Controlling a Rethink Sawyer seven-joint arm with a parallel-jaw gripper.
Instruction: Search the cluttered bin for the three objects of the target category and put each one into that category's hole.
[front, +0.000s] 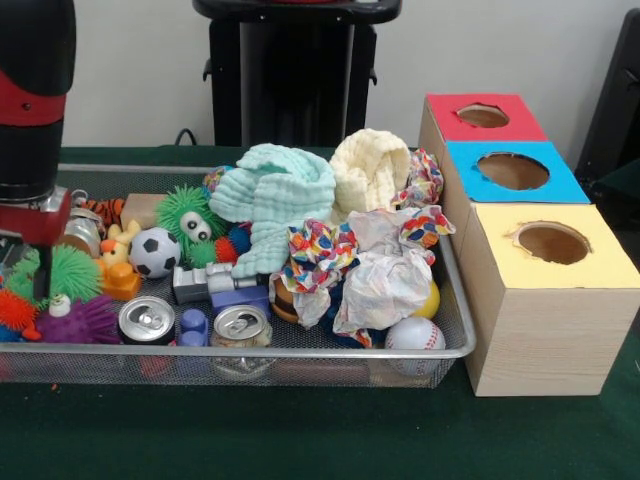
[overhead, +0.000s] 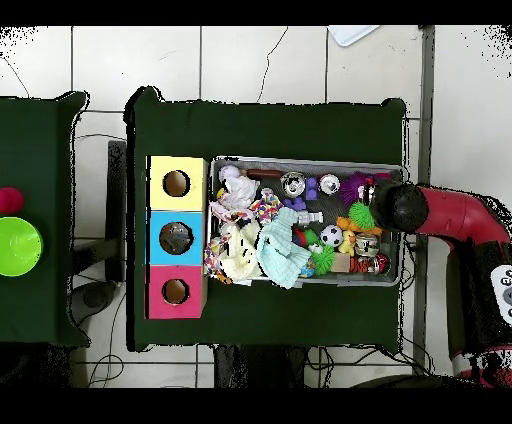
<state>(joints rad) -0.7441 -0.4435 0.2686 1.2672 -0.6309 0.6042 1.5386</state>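
Note:
The cluttered bin (front: 300, 352) is a wide silver wire-mesh tray full of toys and cloths; in the overhead view the cluttered bin (overhead: 300, 161) lies in the middle of the green table. No clear water bottle with a blue label shows; the bottles are hidden or out of view. Two silver drink cans (front: 147, 320) (front: 241, 325) stand at the bin's front wall. My gripper (front: 25, 255) hangs low over the bin's left end, beside a spiky green ball (front: 60, 270). In the overhead view my gripper (overhead: 392, 205) is over the bin's right end.
Three boxes with round holes stand beside the bin: red (front: 483, 115), blue (front: 513, 170), yellow (front: 553, 242). A mint cloth (front: 275, 195), a cream cloth (front: 370, 170), crumpled paper (front: 385, 275), a baseball (front: 414, 333) and a soccer ball (front: 154, 252) fill the bin. A green bowl (overhead: 15, 245) sits on another table.

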